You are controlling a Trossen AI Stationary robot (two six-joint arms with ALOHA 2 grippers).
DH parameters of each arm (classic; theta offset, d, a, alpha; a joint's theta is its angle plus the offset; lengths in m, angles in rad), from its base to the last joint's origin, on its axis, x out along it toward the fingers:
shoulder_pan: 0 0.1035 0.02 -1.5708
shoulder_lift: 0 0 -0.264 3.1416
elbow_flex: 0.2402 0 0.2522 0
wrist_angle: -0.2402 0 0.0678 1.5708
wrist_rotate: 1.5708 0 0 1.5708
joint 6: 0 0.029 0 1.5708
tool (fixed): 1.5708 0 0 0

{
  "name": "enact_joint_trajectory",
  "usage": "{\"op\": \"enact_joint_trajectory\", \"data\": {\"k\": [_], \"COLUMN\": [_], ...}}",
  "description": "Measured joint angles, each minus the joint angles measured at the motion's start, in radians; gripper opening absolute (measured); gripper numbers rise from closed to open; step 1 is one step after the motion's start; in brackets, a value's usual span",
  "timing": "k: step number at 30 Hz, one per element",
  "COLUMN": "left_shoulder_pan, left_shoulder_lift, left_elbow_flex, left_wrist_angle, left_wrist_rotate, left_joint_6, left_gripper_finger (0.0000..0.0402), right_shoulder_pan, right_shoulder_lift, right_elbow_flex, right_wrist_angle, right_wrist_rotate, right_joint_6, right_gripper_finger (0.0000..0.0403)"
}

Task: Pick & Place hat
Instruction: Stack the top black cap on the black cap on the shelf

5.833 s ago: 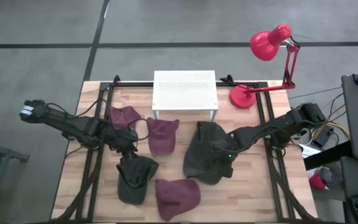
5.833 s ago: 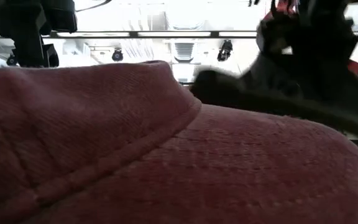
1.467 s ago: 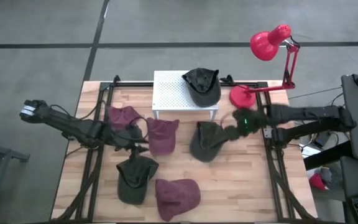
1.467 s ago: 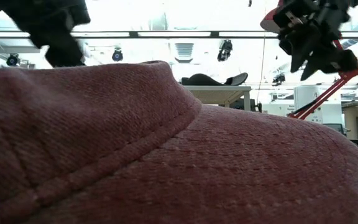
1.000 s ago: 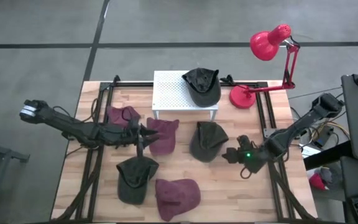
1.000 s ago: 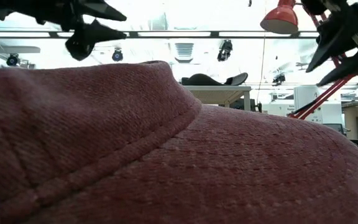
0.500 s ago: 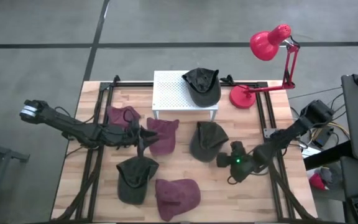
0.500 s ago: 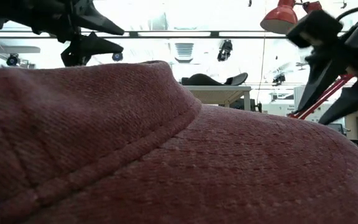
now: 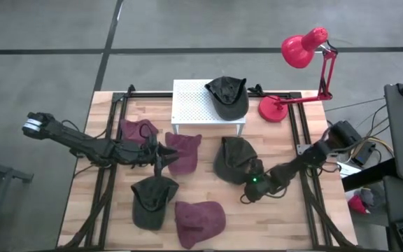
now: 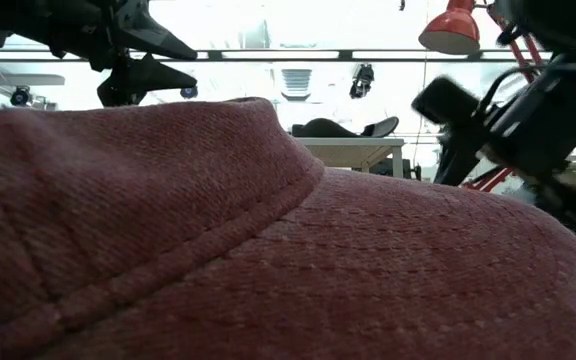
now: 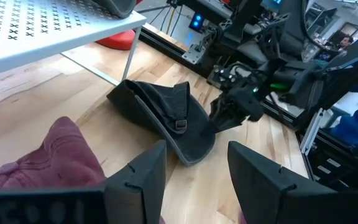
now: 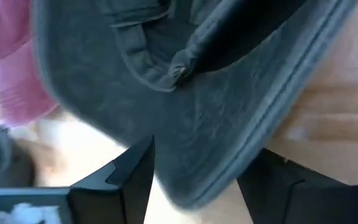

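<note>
Right gripper (image 9: 251,183) low over the wooden table (image 9: 285,224), at the near rim of the dark grey cloth hat lying open-side up (image 9: 234,159); jaws spread wide, fingers (image 12: 120,180) straddling the hat's brim edge in the right wrist view, nothing clamped between them, contact with the cloth not clear. Same dark grey hat (image 11: 166,118) seen past the left arm's own fingers (image 11: 135,180), just beside the white perforated metal stand (image 9: 208,105). Left gripper (image 9: 161,151) above the maroon cloth hat beside the stand (image 9: 182,152), jaws apart and empty, fingers dark against the ceiling in the low view (image 10: 133,75). On top of the stand, a second dark grey hat (image 9: 228,96), its brim towards the near right edge. Elsewhere on the table: another maroon hat at the left (image 9: 138,130), a dark hat (image 9: 151,199) and a maroon hat at the front edge (image 9: 200,220), the latter filling the low view. Red desk lamp (image 9: 303,52) at the table's far right corner.
</note>
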State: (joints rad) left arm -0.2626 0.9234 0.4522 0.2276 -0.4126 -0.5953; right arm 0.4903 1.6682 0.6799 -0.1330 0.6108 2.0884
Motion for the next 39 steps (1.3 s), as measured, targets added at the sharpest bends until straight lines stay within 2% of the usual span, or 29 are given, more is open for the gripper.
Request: {"op": "enact_joint_trajectory", "data": {"k": [3, 5, 10, 11, 23, 29, 39], "left_shoulder_pan": [0.0, -0.001, -0.002, -0.002, -0.003, -0.003, -0.003], "left_shoulder_lift": [0.0, 0.0, 0.0, 0.0, 0.0, 0.0, 0.0], "left_elbow_flex": [0.0, 0.0, 0.0, 0.0, 0.0, 0.0, 0.0], "left_wrist_angle": [-0.001, -0.007, -0.024, -0.028, -0.03, -0.03, -0.036], "left_wrist_rotate": [0.0, 0.0, 0.015, 0.02, 0.037, 0.058, 0.101], "left_joint_6": [0.0, -0.002, -0.006, -0.006, -0.016, -0.026, -0.037], "left_gripper_finger": [0.0168, 0.0168, 0.0168, 0.0168, 0.0168, 0.0168, 0.0168], "right_shoulder_pan": [-0.015, -0.017, -0.009, -0.004, 0.008, 0.007, -0.004], "right_shoulder_lift": [0.042, 0.055, 0.047, 0.036, -0.178, -0.305, -0.495], "right_elbow_flex": [0.005, 0.005, 0.003, 0.004, 0.002, 0.002, 0.002], "right_wrist_angle": [0.06, 0.095, 0.128, 0.133, 0.102, 0.059, 0.046], "right_wrist_rotate": [0.012, 0.011, -0.007, -0.003, -0.052, -0.127, -0.15], "right_joint_6": [-0.002, -0.023, -0.109, -0.124, -0.333, -0.464, -0.657], "right_gripper_finger": [0.0183, 0.0155, 0.0036, 0.0025, 0.0011, 0.001, 0.0009]}}
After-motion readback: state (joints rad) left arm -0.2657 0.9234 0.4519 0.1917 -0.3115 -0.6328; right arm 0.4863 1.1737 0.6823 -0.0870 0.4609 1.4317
